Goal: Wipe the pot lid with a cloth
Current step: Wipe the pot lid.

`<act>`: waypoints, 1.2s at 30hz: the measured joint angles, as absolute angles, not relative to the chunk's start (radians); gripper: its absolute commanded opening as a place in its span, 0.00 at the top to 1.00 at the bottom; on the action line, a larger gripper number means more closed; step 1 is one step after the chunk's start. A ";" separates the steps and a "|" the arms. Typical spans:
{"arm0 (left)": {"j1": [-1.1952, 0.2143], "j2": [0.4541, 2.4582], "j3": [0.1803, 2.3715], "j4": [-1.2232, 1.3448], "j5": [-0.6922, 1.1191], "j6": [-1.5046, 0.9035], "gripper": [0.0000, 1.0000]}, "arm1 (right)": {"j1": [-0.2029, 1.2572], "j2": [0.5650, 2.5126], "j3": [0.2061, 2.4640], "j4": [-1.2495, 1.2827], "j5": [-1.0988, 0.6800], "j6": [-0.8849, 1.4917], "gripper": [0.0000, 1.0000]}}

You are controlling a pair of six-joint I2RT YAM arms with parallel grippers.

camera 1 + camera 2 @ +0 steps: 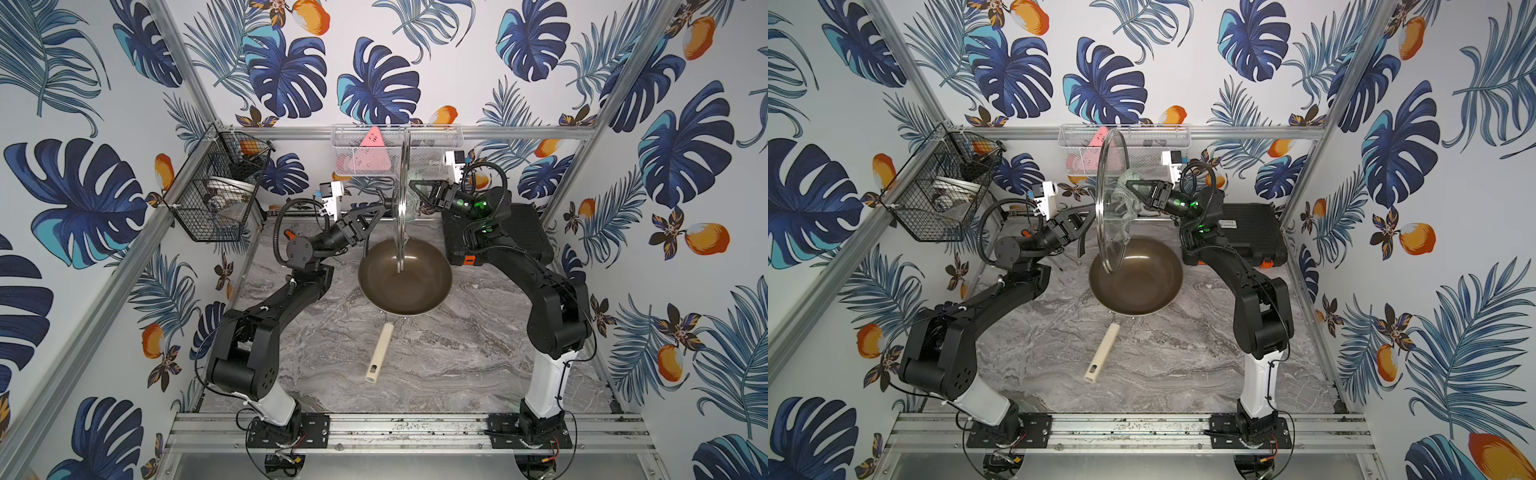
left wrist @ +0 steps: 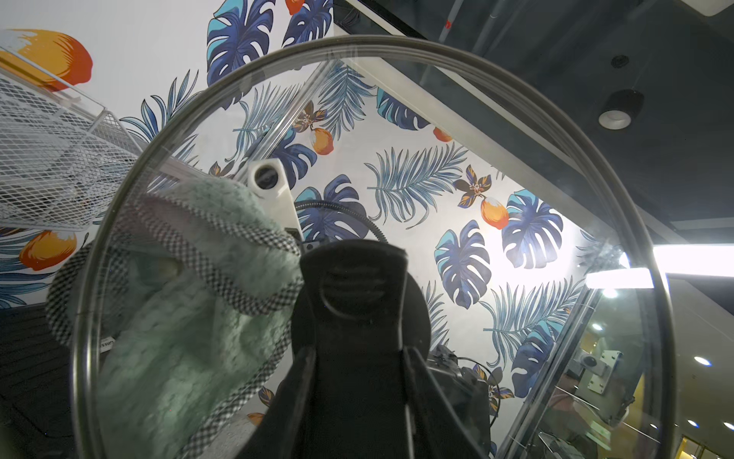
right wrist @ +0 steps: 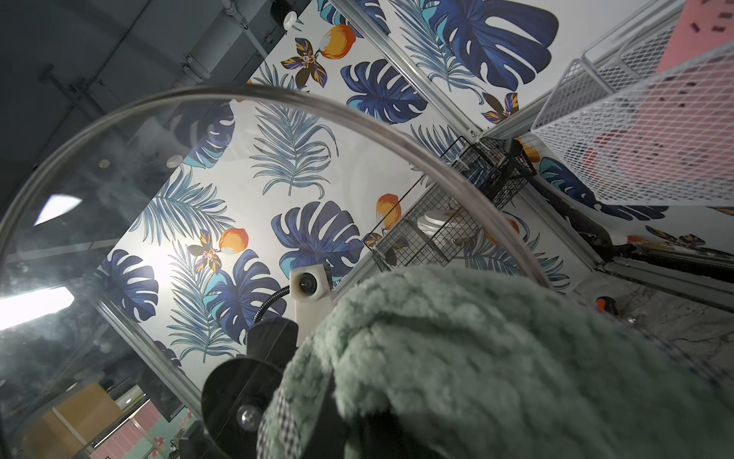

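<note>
The pot lid [image 1: 1111, 199] [image 1: 402, 195] stands on edge in the air, upright, over the far rim of the frying pan [image 1: 405, 282]. In one top view it shows as a thin line, and in both its lower edge hangs just above the pan's brown bowl. The left end effector [image 2: 357, 349] [image 1: 1086, 216] grasps the lid by its black handle [image 2: 357, 286], one finger on each side.

On the glass face away from the handle lies the cloth [image 2: 190, 318] [image 1: 1125, 199], pale green and fluffy with a checked border, bunched against the half of the lid nearer the back wall. One corner dangles towards the pan. The right end effector [image 1: 415, 187] is clenched on the cloth and reaches in from the right; in its own wrist view the fabric [image 3: 476, 357] covers the fingers.

The pan sits on the marble worktop [image 1: 457, 353], its cream handle pointing to the front. A black case [image 1: 523, 232] lies behind the right arm, a white mesh basket [image 1: 436, 137] hangs on the back wall and a black wire basket [image 1: 212, 199] on the left wall.
</note>
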State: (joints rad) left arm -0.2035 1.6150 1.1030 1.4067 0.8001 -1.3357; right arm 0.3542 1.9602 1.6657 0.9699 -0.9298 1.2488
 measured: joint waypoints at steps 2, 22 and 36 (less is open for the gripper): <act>-0.204 1.618 1.111 1.407 0.794 -1.336 1.00 | 0.355 1.953 1.640 0.982 -0.932 1.250 1.00; -0.202 1.699 1.178 1.407 0.725 -1.338 1.00 | 0.405 1.815 1.332 1.143 -0.983 1.323 1.00; -0.201 1.743 1.185 1.405 0.682 -1.340 1.00 | 0.435 1.678 1.226 1.266 -1.018 1.414 1.00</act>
